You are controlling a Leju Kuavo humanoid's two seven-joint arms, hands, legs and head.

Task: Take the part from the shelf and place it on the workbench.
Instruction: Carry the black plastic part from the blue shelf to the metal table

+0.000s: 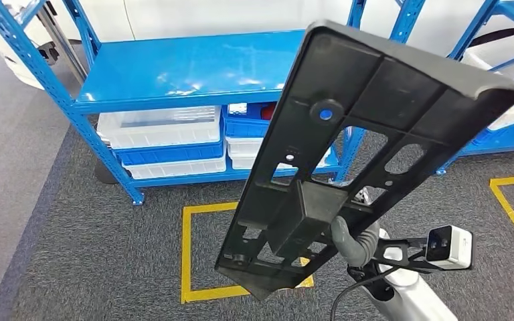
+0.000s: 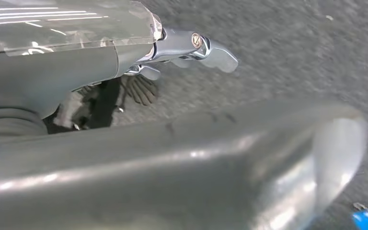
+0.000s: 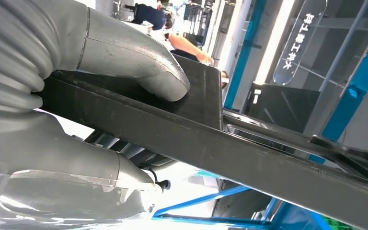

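part (image 1: 375,120): long black ribbed panel, off the blue shelf (image 1: 174,67), tilted up in the air | right hand (image 1: 355,241): clamps its boxy middle rib, likely for balance | left hand (image 2: 139,81): hangs over carpet, grasp unclear | workbench: unseen

My right arm (image 1: 408,294) comes up from below, silver, wrist camera bracket jutting to the side. My right hand (image 1: 353,242) grips the part (image 1: 368,127), thumb (image 3: 134,60) pressed on one face, fingers (image 3: 76,167) under the other. My left hand (image 2: 124,91) hangs toward the floor, fingers curled loosely, holding nothing.
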